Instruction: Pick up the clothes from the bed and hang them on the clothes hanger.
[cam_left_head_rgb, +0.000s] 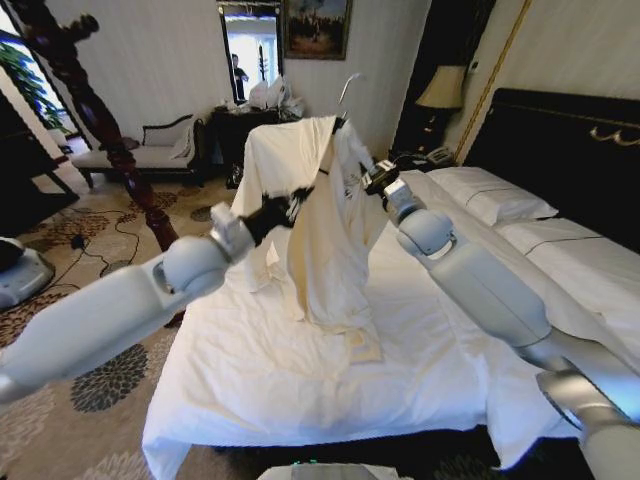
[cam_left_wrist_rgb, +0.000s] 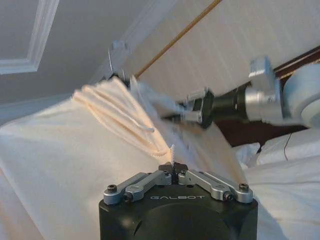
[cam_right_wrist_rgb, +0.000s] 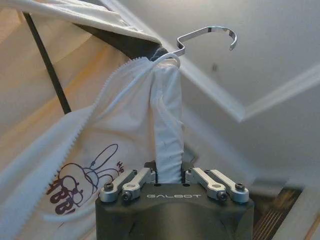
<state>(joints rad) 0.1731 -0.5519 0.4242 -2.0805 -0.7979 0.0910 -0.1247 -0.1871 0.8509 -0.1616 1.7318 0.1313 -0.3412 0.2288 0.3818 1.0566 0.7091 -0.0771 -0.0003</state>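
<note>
The clothes (cam_left_head_rgb: 312, 225), a pale cream shirt, hang in the air above the bed (cam_left_head_rgb: 300, 380), with the lower hem resting on the duvet. The clothes hanger is inside the collar; its wire hook (cam_left_head_rgb: 347, 86) sticks up above the shirt. My left gripper (cam_left_head_rgb: 295, 197) is shut on a fold of the shirt's front, seen pinched at the fingertips (cam_left_wrist_rgb: 173, 166). On the other side of the collar, my right gripper (cam_left_head_rgb: 368, 178) is shut on a bunched strip of the clothes (cam_right_wrist_rgb: 167, 120) just below the hook (cam_right_wrist_rgb: 210, 34). A black hanger arm (cam_right_wrist_rgb: 47, 67) and a dark print (cam_right_wrist_rgb: 80, 185) show beside it.
A dark carved bedpost (cam_left_head_rgb: 100, 120) stands at the left. White pillows (cam_left_head_rgb: 495, 195) and the black headboard (cam_left_head_rgb: 560, 150) lie to the right. A bench (cam_left_head_rgb: 150, 150), a dark desk (cam_left_head_rgb: 240, 125) and a lamp (cam_left_head_rgb: 442, 90) stand along the far wall. Cables (cam_left_head_rgb: 75, 240) trail over the carpet.
</note>
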